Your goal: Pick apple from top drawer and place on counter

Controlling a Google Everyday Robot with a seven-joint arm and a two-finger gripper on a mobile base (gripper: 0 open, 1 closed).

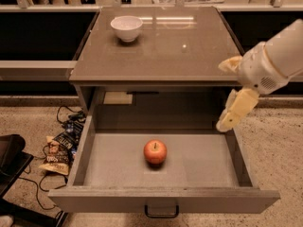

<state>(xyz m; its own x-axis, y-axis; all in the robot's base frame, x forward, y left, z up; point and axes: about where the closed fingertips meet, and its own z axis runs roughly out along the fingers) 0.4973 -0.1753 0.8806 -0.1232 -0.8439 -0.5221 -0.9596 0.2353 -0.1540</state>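
Observation:
The apple (155,151), red-orange with a short stem, lies in the middle of the grey floor of the open top drawer (90,141). The drawer's dark loop handle (161,212) shows at its front. The brown-grey counter (189,46) sits above and behind the drawer. My gripper (223,96) hangs on its white arm at the right, above the drawer's right rear corner, up and to the right of the apple. Its cream fingers (235,110) are spread apart and hold nothing.
A white bowl (126,28) stands on the counter's back left. Snack bags and cables (59,145) lie on the floor left of the drawer. A dark object (9,155) sits at the far left. Pale ledges with dark panels run behind the cabinet.

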